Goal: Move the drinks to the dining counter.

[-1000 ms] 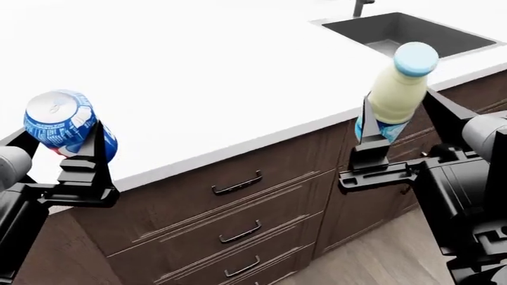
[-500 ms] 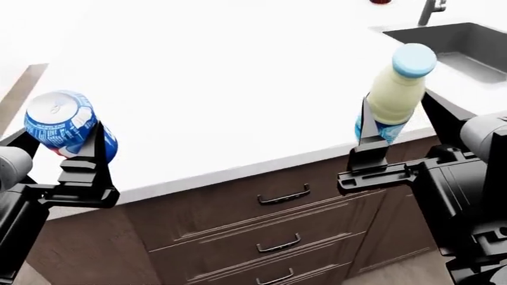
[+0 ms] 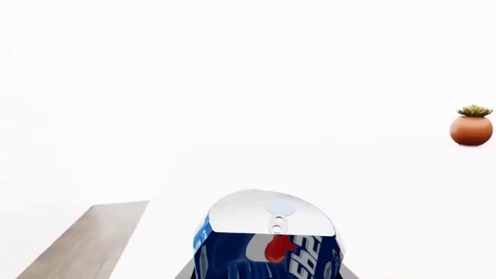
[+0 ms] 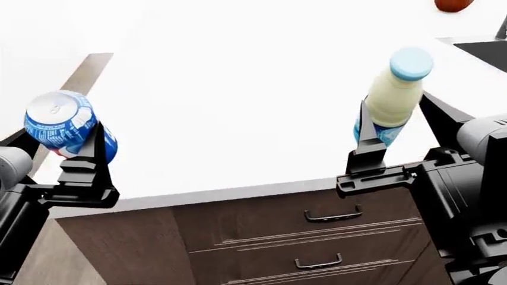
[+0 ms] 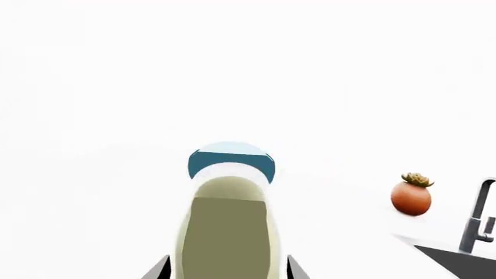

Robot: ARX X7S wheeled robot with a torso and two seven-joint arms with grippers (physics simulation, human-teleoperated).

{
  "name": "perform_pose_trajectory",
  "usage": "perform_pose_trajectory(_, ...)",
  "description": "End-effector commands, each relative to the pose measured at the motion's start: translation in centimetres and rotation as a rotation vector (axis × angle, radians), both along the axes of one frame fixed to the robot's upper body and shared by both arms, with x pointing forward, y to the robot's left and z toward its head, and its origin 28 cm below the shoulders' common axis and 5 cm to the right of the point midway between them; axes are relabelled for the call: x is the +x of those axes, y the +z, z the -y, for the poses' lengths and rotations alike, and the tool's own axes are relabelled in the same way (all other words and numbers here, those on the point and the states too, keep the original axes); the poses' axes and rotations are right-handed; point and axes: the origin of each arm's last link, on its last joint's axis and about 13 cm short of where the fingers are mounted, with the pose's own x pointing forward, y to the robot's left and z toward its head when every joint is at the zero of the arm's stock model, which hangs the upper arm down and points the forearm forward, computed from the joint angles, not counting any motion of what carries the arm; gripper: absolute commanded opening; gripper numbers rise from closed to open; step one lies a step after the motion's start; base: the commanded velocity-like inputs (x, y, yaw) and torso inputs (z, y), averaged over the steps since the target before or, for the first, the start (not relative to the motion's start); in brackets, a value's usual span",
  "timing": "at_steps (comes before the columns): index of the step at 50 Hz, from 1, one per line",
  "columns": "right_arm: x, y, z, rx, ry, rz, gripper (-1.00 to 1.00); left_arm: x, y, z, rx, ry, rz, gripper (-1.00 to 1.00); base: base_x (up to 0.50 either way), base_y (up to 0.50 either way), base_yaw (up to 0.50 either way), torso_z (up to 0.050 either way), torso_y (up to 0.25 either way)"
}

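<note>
The left gripper (image 4: 67, 155) is clamped on the blue soda can (image 4: 62, 123), its dark fingers (image 4: 89, 160) pressed to the can's sides, holding it tipped so the sealed silver top shows, out past the left front corner of the dining counter (image 4: 237, 113) and not resting on it. The right gripper (image 4: 396, 127) is closed around the lower, blue-labelled part of the cream bottle (image 4: 393, 95), which stands nearly upright with its light-blue cap on, hanging over the counter's front edge toward the right end. Beneath that edge run dark wood drawers (image 4: 317, 231) with slim handles. A small potted succulent (image 5: 412, 195) (terracotta pot, plant inside) sits near the far right corner, beside the sink faucet (image 5: 478, 215)
</note>
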Motion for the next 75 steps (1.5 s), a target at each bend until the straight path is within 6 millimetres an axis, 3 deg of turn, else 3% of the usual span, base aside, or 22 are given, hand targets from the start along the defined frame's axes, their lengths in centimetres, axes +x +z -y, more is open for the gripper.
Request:
perform_pose_trajectory(1,0.17,0.25,0.05,-0.009,-0.007,0.029,-1.0,0.01,0.01,0.01,-0.007,-0.002,0.005,-1.0,-0.1,0.01,0.5,0.0,0.0)
perform_pose_trajectory(29,0.26,0.13,0.18,-0.016,-0.034,0.021,-1.0,-0.05,-0.02,0.0,-0.007,-0.001,0.004,-1.0,-0.1,0.0,0.5,0.0,0.001)
perform_pose_trajectory(54,0.05,0.46,-0.08,0.057,-0.003,0.04,-1.0,0.06,-0.01,0.01,-0.008,-0.001,0.003,-1.0,0.0,0.0,0.0,0.0,0.001)
perform_pose_trajectory(66,-0.04,0.52,0.02,0.046,-0.014,0.045,-1.0,0.06,-0.03,-0.01,-0.009,-0.002,0.002,-1.0,0.05,0.49,0.0,0.0,0.001)
perform_pose_trajectory(75,0.06,0.71,0.02,0.04,-0.017,0.057,-1.0,0.59,0.29,0.18,-0.001,-0.013,0.013,-1.0,0.0,0.03,0.0,0.0,0.0)
